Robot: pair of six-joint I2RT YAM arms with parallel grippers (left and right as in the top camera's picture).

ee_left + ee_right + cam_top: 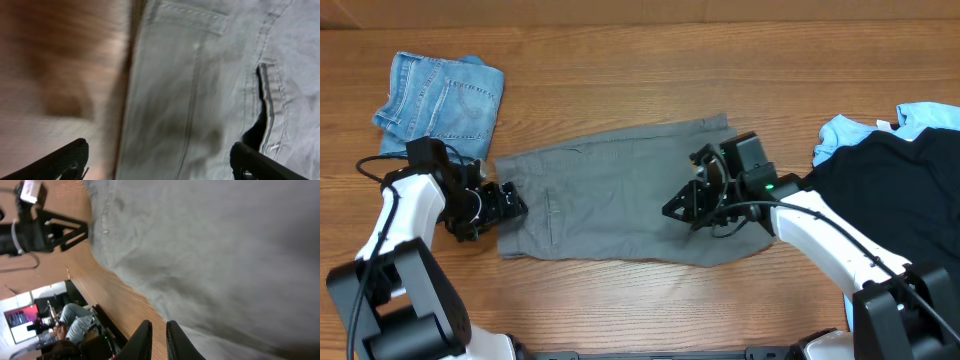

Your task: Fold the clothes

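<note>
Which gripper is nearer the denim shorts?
Left. The left gripper sits close by the denim shorts, at one end of the grey shorts; the right gripper is well beyond, at their other end.

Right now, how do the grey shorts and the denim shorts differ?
Colour: the grey shorts are plain grey, the denim shorts faded blue. Pose: the grey shorts lie spread flat mid-table; the denim shorts sit in a compact bundle at the far-left corner. Both rest on the wooden table.
</note>
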